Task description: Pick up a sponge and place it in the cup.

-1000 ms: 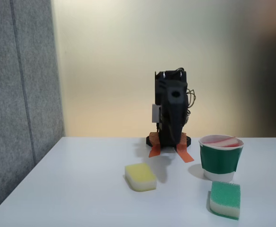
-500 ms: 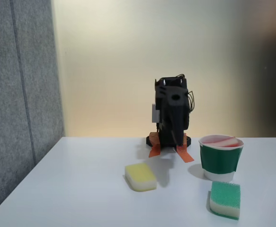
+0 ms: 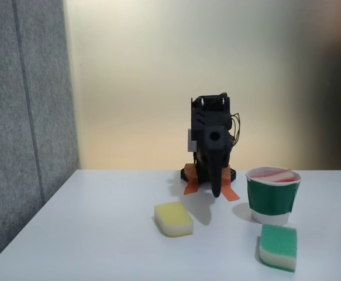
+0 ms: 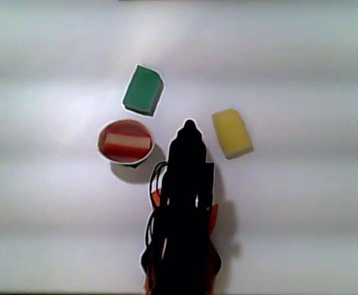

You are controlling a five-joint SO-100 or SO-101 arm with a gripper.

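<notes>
The red-topped sponge lies inside the dark green paper cup on the right of the table, its red and whitish layers showing just above the white rim. From above, the sponge lies flat within the cup's rim. My gripper hangs from the folded black arm at the back of the table, tip pointing down, left of the cup and apart from it. In the view from above my gripper ends in one narrow point, shut with nothing in it.
A yellow sponge lies in front of the arm's base and a green-topped sponge lies in front of the cup. Orange tape strips mark the base. A grey panel borders the table's left side.
The gripper has swung down out of the folded arm and now points at the table. Cup and sponges have not moved.
</notes>
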